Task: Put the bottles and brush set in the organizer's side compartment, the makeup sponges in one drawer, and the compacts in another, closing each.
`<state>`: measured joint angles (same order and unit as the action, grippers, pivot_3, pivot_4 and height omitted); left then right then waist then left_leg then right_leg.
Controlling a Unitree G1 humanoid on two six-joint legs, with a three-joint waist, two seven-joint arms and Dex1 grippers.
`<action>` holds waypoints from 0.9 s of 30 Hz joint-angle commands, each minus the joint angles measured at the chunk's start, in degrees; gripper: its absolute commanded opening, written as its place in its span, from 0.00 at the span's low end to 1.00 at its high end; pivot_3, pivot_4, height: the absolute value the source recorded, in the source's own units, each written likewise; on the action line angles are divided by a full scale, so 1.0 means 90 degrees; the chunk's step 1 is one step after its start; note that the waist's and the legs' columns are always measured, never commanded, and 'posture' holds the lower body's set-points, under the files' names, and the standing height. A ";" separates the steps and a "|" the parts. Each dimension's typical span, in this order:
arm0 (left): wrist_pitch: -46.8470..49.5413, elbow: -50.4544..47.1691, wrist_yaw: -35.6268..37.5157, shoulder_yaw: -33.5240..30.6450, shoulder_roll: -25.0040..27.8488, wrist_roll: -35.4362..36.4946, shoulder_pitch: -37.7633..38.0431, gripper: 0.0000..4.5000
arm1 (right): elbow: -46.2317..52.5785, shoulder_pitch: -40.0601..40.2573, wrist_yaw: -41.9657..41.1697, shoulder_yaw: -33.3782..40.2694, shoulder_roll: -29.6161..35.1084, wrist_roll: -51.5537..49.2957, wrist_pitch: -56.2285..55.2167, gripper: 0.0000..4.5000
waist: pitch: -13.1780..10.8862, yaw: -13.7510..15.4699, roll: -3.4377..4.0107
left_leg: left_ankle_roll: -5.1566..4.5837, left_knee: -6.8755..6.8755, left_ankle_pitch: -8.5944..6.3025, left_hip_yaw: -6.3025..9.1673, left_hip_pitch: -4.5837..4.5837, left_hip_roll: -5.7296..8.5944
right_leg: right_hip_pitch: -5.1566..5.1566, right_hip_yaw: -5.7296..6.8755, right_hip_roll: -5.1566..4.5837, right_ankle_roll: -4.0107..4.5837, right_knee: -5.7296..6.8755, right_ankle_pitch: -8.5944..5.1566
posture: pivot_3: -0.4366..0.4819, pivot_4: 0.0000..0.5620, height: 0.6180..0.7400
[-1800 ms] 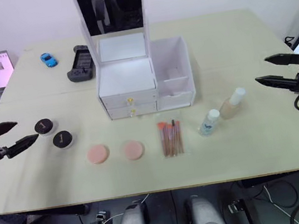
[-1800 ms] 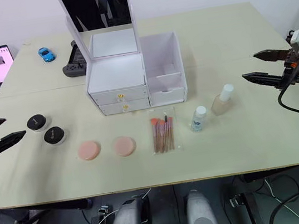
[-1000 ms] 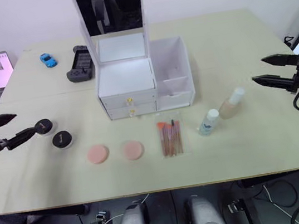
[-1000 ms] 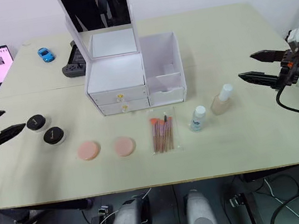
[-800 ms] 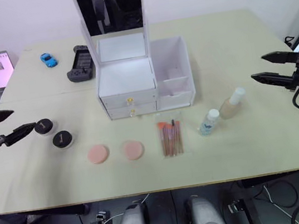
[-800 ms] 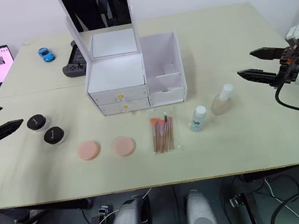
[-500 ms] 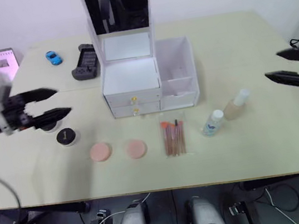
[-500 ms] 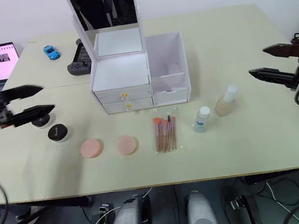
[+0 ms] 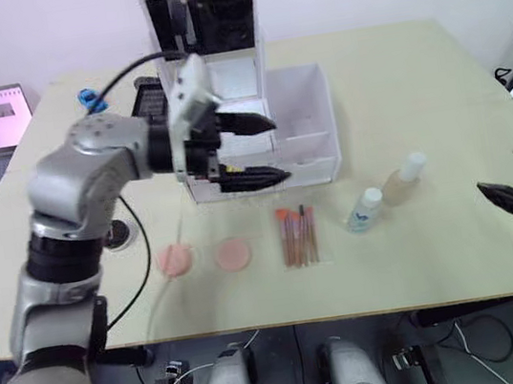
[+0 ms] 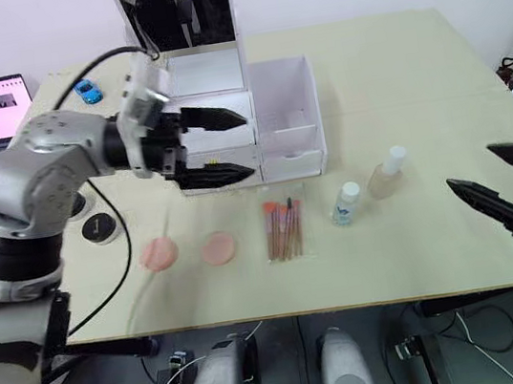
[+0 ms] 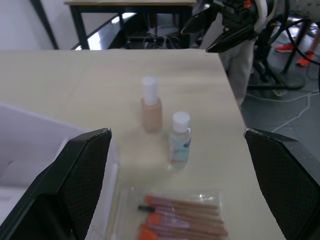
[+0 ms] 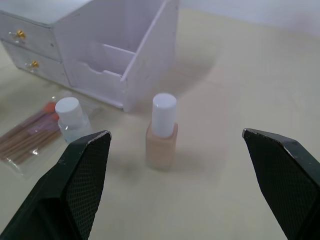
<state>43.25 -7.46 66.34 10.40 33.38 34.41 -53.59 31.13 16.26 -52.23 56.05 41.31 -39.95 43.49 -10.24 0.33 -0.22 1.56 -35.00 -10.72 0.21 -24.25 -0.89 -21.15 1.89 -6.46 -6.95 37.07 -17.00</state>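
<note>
While its fingers stay spread and empty, the left gripper [image 9: 265, 150] has swung from the bench's left edge to the organizer [image 9: 259, 143] front, above the drawers. The right gripper [image 10: 496, 180], also spread, has moved toward the near-right corner. Nothing is stowed: bottles [image 10: 367, 187], brush set [image 10: 281, 229], sponges [image 10: 188, 251] lie near the front edge.

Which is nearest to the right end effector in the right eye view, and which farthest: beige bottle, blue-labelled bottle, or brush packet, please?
From the right end effector:
1. Taller bottle of beige liquid, nearest, to its left.
2. Short clear blue-labelled bottle, further left.
3. Clear packet of pink-handled brushes, farthest, before the drawers.
</note>
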 commanded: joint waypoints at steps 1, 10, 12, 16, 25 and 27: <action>-0.0200 -0.0025 0.0073 -0.0077 -0.0096 -0.0025 -0.0131 0.99 | 0.0615 0.0184 0.0527 0.0166 -0.0274 -0.0377 0.0031 1.00 | 0.0001 -0.0007 0.0002 | 0.0000 0.0001 0.0000 0.0002 0.0000 -0.0002 | 0.0000 0.0000 0.0001 0.0001 0.0000 0.0000 | 0.48 0.27 1.00; -0.0215 -0.0247 -0.0592 -0.0410 -0.0548 0.0093 0.0145 0.99 | 0.0773 -0.0720 0.1953 -0.1608 -0.0253 0.0011 -0.0080 1.00 | 0.0001 0.0039 0.0002 | -0.0004 -0.0008 -0.0002 0.0004 -0.0006 -0.0001 | 0.0001 0.0000 0.0000 0.0003 -0.0006 -0.0001 | 0.48 0.27 1.00; -0.0105 -0.0432 -0.0895 -0.0502 -0.0598 0.0130 0.0284 0.99 | 0.0583 -0.0932 0.2195 -0.1976 -0.0293 0.0139 -0.0073 1.00 | 0.0000 0.0048 -0.0001 | -0.0006 -0.0007 -0.0003 0.0008 -0.0010 0.0000 | 0.0000 0.0002 0.0000 0.0003 -0.0007 -0.0001 | 0.48 0.27 1.00; 0.0058 -0.0865 -0.1268 -0.0541 -0.0525 0.0073 0.0618 0.99 | 0.0117 -0.1317 0.2496 -0.2557 -0.0335 0.0507 -0.0261 1.00 | 0.0000 0.0039 -0.0001 | -0.0007 -0.0013 -0.0003 0.0008 -0.0012 0.0001 | 0.0000 0.0002 0.0000 0.0002 -0.0007 -0.0001 | 0.48 0.27 1.00; 0.0281 -0.1310 -0.1633 -0.0482 -0.0248 0.0019 0.0930 0.99 | -0.0678 -0.2091 0.2917 -0.3380 -0.0427 0.1044 -0.0478 1.00 | 0.0000 0.0043 -0.0001 | -0.0007 -0.0008 -0.0003 0.0008 -0.0014 0.0000 | -0.0006 0.0003 0.0000 0.0002 -0.0006 -0.0001 | 0.48 0.27 1.00; 0.0279 -0.1372 -0.1667 -0.0453 -0.0191 -0.0025 0.0978 0.99 | -0.0776 -0.2155 0.2962 -0.3550 -0.0425 0.1146 -0.0461 1.00 | 0.0000 0.0037 -0.0001 | -0.0007 -0.0010 -0.0003 0.0006 -0.0014 0.0000 | -0.0005 0.0002 0.0000 0.0002 -0.0006 0.0000 | 0.48 0.27 1.00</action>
<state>45.88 -17.86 51.85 7.13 31.15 34.30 -44.74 24.02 -2.37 -26.13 24.05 37.22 -30.41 40.31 -10.24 0.67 -0.22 1.50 -35.09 -10.75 0.27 -24.37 -0.88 -21.20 1.91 -6.45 -6.93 37.02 -17.00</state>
